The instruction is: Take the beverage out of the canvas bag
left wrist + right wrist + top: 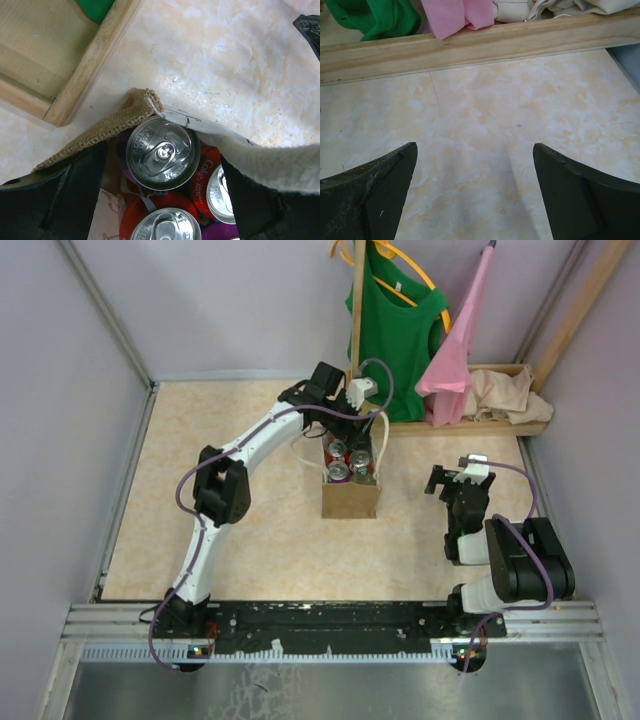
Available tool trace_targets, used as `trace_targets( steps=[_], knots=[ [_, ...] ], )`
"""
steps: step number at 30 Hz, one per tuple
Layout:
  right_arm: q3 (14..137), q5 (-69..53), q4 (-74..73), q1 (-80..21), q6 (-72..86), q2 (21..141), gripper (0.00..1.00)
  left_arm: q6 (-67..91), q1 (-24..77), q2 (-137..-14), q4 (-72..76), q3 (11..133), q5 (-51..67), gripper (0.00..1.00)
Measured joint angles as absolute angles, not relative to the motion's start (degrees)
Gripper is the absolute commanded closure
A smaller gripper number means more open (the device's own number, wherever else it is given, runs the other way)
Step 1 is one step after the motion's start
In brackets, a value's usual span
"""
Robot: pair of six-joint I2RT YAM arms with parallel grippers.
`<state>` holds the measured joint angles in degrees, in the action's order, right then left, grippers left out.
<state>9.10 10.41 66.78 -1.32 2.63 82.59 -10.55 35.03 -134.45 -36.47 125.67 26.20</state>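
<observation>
Silver-topped beverage cans [162, 152] upright inside small tan-brown canvas tote bag [350, 502], mid-table, near long wooden tray [470, 426]. Left gripper [162, 172] spread wide, fingers either side of the cans, gripping nothing. Right gripper [475, 155] open above marbled beige tabletop [480, 100].

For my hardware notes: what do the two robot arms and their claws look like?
Both the left arm and the right arm have white tubular links and black joint housings, with a purple cable looping along each. A small white block sits at each wrist. The left claw and right claw have two broad black fingers.
</observation>
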Motion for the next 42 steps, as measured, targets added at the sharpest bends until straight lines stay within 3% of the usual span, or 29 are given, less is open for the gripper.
trace_targets(
  steps=[6,10,13,21,23,30,34,36,40,42],
  knots=[
    [9.1,10.4,66.8,-1.3,2.6,82.6,0.01,-10.8,35.5,-135.3,-34.9,125.7,23.8,0.04],
    [9.1,10.4,66.8,-1.3,2.6,82.6,0.01,-10.7,35.6,-135.9,-33.9,125.7,22.5,0.14],
    [9.1,10.4,66.8,-1.3,2.6,82.6,0.01,-10.5,35.7,-136.2,-33.6,125.7,22.1,0.16],
    [9.1,10.4,66.8,-1.3,2.6,82.6,0.01,-10.3,35.8,-136.2,-33.5,125.4,21.6,0.11],
    [9.1,10.4,66.8,-1.3,2.6,82.6,0.01,-10.3,35.8,-136.2,-33.4,125.3,21.4,0.01],
    [9.1,10.4,66.8,-1.3,2.6,82.6,0.01,-9.7,35.9,-135.6,-31.8,123.2,19.6,0.04],
    [9.1,10.4,66.8,-1.3,2.6,82.6,0.01,-9.4,36.1,-135.0,-31.2,122.2,18.9,0.15],
    [9.1,10.4,66.8,-1.3,2.6,82.6,0.01,-9.1,36.2,-134.8,-31.1,121.8,18.6,0.27],
    [9.1,10.4,66.8,-1.3,2.6,82.6,0.01,-8.6,36.4,-134.2,-30.9,120.9,18.1,0.71],
    [9.1,10.4,66.8,-1.3,2.6,82.6,0.01,-8.3,36.4,-133.9,-30.8,120.5,17.5,0.87]
  ],
)
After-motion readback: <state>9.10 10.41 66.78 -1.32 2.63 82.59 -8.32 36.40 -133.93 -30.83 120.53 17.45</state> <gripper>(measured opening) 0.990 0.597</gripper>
